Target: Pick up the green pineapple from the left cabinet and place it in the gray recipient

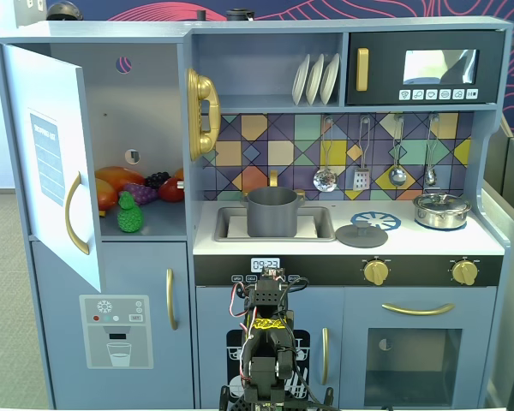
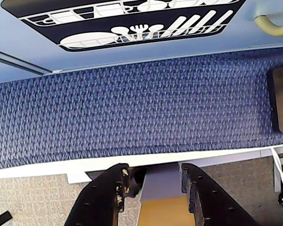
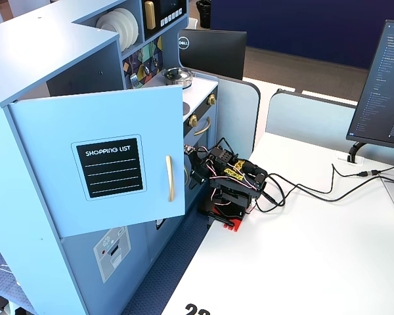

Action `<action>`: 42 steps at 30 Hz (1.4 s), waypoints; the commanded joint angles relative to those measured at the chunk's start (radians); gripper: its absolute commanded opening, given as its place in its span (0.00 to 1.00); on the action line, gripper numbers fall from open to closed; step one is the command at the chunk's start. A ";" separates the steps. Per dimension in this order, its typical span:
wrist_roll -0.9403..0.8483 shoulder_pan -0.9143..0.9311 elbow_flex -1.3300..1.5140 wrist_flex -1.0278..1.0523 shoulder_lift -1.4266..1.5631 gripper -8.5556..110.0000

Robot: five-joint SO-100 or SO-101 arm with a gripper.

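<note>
The green pineapple point(image 1: 129, 214) stands upright at the front of the left cabinet's point(image 1: 146, 86) shelf. The cabinet's door point(image 1: 56, 163) is swung wide open; it also shows in a fixed view point(image 3: 98, 167). The gray recipient point(image 1: 272, 211) sits in the sink point(image 1: 321, 224), right of the cabinet. My arm point(image 1: 266, 342) is folded low in front of the kitchen's lower doors, below both, and shows at the table edge in a fixed view point(image 3: 233, 184). In the wrist view my gripper point(image 2: 153, 168) points down at blue carpet, jaws apart and empty.
Purple grapes point(image 1: 141, 192) and orange-red fruits point(image 1: 118, 178) lie behind the pineapple. A gray lid point(image 1: 361, 234) and a steel lidded pot point(image 1: 441, 210) sit on the counter. Utensils point(image 1: 325, 175) hang above. Cables point(image 3: 315, 190) and a monitor point(image 3: 384, 85) are on the white table.
</note>
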 commanded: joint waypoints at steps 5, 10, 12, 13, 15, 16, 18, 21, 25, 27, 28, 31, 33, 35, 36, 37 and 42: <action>0.055 0.055 0.023 0.156 -0.002 0.08; 0.057 0.051 0.023 0.156 -0.002 0.08; 0.057 0.049 0.023 0.156 -0.002 0.08; 0.057 0.049 0.023 0.156 -0.002 0.09; 0.055 0.051 0.023 0.156 -0.002 0.08; 0.060 0.032 0.021 0.155 -0.002 0.07; 0.072 -0.015 0.003 0.089 -0.003 0.07; 0.112 -0.279 -0.144 -0.083 -0.071 0.07; 0.107 -0.692 -0.368 -0.425 -0.230 0.07; 0.051 -0.870 -0.437 -0.621 -0.270 0.07; 0.044 -0.956 -0.469 -0.683 -0.273 0.07; 0.021 -1.170 -0.489 -0.879 -0.261 0.07; -0.044 -1.218 -0.488 -0.927 -0.253 0.07; -0.055 -1.210 -0.468 -0.976 -0.241 0.07; -0.049 -1.193 -0.457 -1.008 -0.241 0.07; -0.044 -1.167 -0.451 -1.026 -0.241 0.07; -0.103 -1.023 -0.482 -1.058 -0.302 0.07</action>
